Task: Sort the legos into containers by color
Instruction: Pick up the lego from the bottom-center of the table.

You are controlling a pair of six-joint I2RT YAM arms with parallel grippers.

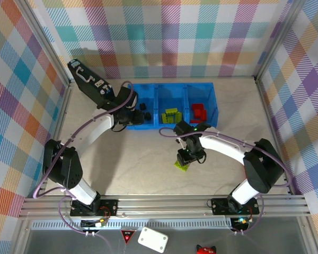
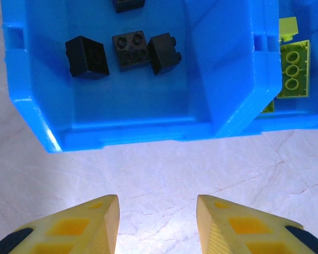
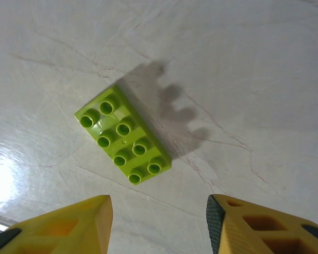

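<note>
Blue tray (image 1: 175, 85) loaded by colour; both claws released, one lime brick (image 3: 123, 135) outside the tray.
Tray: black bricks (image 2: 131, 50) in its left compartment, lime bricks (image 1: 172, 114) in its middle one, red bricks (image 1: 199, 112) in its right one. Left gripper (image 2: 157, 203) hangs just in front of the tray's left compartment, jaws apart, nothing between them. Right gripper (image 3: 159, 203) is in front of the tray's right half, jaws apart and empty, above the loose lime brick lying studs-up on the table (image 1: 138, 169).
</note>
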